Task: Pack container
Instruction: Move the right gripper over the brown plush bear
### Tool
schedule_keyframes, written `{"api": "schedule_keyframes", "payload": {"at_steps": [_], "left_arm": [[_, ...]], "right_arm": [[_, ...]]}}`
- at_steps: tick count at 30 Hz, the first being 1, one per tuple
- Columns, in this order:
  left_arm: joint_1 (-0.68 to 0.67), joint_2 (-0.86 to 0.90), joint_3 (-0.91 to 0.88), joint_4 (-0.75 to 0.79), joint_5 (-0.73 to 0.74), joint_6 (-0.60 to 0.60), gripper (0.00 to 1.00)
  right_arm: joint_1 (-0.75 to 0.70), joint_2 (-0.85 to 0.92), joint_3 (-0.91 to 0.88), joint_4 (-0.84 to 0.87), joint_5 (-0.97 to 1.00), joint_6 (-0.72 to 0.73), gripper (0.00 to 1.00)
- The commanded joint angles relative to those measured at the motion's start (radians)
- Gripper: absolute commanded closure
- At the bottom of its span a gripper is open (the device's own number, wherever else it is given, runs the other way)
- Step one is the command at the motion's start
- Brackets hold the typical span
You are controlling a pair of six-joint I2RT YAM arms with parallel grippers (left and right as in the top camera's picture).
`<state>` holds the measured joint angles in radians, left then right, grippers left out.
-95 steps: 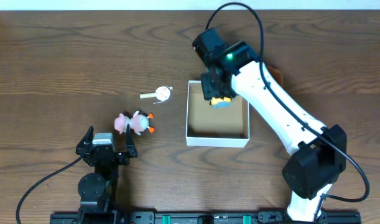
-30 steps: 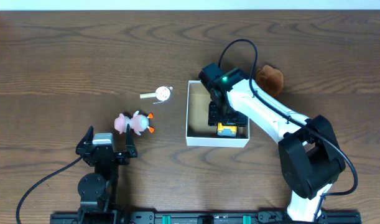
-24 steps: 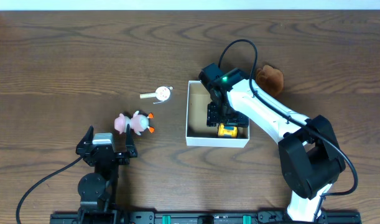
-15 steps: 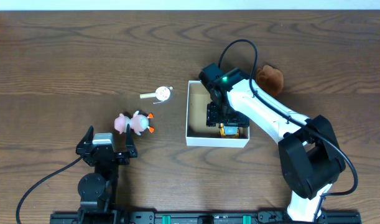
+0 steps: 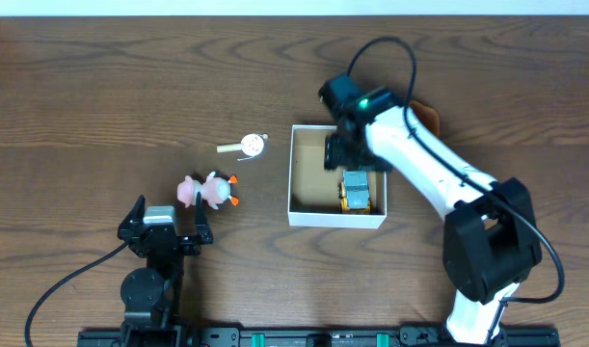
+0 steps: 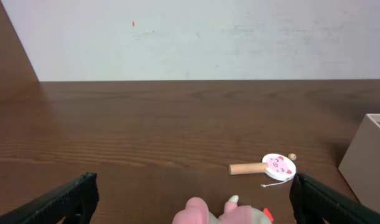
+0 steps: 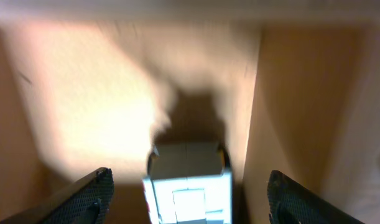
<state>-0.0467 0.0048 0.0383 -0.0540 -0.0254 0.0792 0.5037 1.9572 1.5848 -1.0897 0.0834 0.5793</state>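
Resting at the near edge of the table (image 5: 72, 106), the left gripper (image 5: 167, 218) has its two fingers spread wide and grasps nothing. Just ahead of it, a little toward its right, lies the pink toy animal (image 5: 207, 190). The toy's long axis runs across the gripper's line of reach, and the two are near but apart. Farther out is the small toy drum (image 5: 244, 146), its wooden stick pointing to the left, well apart from the pink toy.

The container (image 5: 336, 220) stands to the right of both toys, with its left wall facing them. Inside it, the yellow and grey toy vehicle (image 5: 355, 191) lies beside the right wall, in the near right part, with its long axis going from near to far. The right gripper (image 5: 344, 159) hangs over the far part of the box. In the wrist view its fingers (image 7: 74, 198) stand wide apart and touch nothing.

I judge that the pink toy belongs to the left arm, which is much nearer. The way to the box goes rightward over bare wood, then over the thin left wall. The left half of the floor offers free room. A brown object (image 5: 427, 116) shows beyond the box, partly hidden by the arm.
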Motion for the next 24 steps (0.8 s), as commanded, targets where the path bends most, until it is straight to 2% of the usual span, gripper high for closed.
{"api": "schedule_keyframes", "payload": {"at_steps": [1, 6, 11, 15, 22, 24], "left_arm": [[0.005, -0.001, -0.034, -0.015, 0.004, 0.006, 0.02], [0.005, -0.001, -0.034, -0.015, 0.004, 0.006, 0.02], [0.005, -0.001, -0.034, -0.015, 0.004, 0.006, 0.02], [0.005, -0.001, -0.034, -0.015, 0.004, 0.006, 0.02], [0.005, -0.001, -0.034, -0.015, 0.004, 0.006, 0.02], [0.005, -0.001, -0.034, -0.015, 0.004, 0.006, 0.02]], "right_arm": [[-0.034, 0.008, 0.091, 0.002, 0.021, -0.080, 0.19], [-0.072, 0.008, 0.195, -0.008, 0.082, -0.168, 0.19], [-0.133, 0.008, 0.262, -0.057, 0.222, -0.132, 0.23], [-0.216, 0.008, 0.265, -0.084, 0.235, -0.120, 0.23], [-0.359, 0.009, 0.240, -0.061, 0.221, -0.097, 0.18], [-0.384, 0.009, 0.215, -0.026, 0.208, -0.098, 0.12]]}}
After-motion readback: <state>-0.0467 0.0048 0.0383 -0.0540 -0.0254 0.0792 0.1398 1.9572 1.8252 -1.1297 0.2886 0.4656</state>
